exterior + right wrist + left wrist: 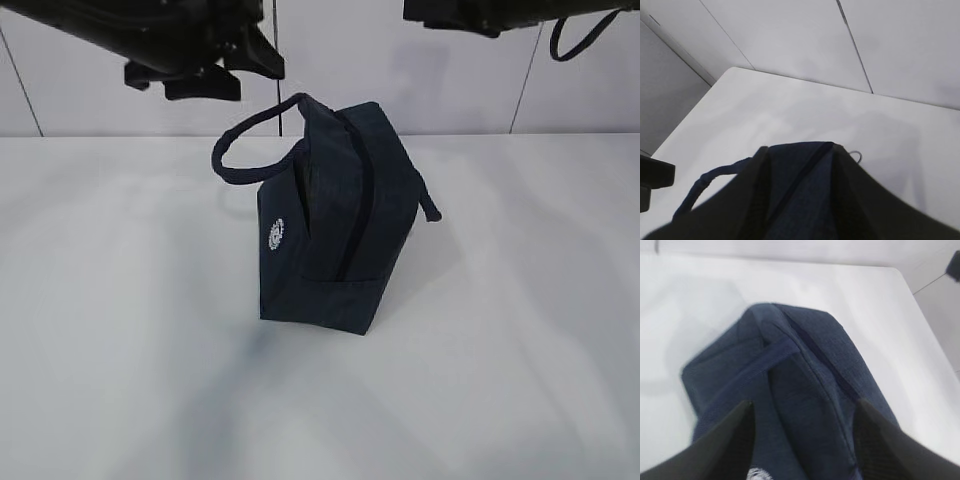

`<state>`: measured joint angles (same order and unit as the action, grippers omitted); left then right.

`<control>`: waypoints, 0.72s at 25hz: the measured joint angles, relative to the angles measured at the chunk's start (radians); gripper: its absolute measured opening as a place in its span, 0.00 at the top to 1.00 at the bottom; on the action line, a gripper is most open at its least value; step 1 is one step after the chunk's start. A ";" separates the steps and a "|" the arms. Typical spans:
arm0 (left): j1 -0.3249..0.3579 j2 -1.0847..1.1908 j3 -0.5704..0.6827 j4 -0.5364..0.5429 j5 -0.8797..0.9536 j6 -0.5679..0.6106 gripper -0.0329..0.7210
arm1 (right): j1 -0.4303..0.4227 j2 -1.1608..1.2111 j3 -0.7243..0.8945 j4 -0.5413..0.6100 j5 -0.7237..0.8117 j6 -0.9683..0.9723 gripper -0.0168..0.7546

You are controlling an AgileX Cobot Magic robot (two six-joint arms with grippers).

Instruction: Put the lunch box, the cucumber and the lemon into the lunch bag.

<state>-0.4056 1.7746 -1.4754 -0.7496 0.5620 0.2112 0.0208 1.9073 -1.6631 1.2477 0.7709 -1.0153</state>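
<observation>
The navy lunch bag (335, 225) stands upright in the middle of the white table, with a white round logo (277, 234) on its left side. Its dark zipper line (362, 190) looks closed, and a metal ring pull (856, 156) shows at the far end. One loop handle (240, 135) arches up on the left. My left gripper (215, 80) hangs above and left of the bag, open, with only the bag (805, 365) below its fingers (732, 437). My right gripper (801, 148) is also open above the bag (800, 185), holding nothing. The lunch box, cucumber and lemon are out of view.
The second handle (430, 205) droops down the bag's right side. Part of the right arm (470, 15) and a black cable (580, 35) show at the top right. A grey panelled wall (450, 90) stands behind the white table (120, 350).
</observation>
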 joint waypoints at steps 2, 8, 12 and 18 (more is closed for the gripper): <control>0.011 -0.047 0.000 0.076 0.020 0.000 0.39 | 0.000 -0.044 0.000 -0.003 -0.022 0.001 0.59; 0.032 -0.178 0.000 0.275 0.124 0.000 0.38 | 0.000 -0.189 -0.123 -0.154 -0.049 0.048 0.59; 0.039 -0.257 0.000 0.356 0.200 0.000 0.38 | 0.000 -0.257 -0.314 -0.413 0.076 0.201 0.60; 0.039 -0.361 0.000 0.469 0.300 -0.012 0.40 | 0.079 -0.345 -0.497 -1.006 0.342 0.431 0.60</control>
<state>-0.3671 1.4135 -1.4754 -0.2806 0.8625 0.1988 0.1002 1.5624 -2.1606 0.2414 1.1131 -0.5848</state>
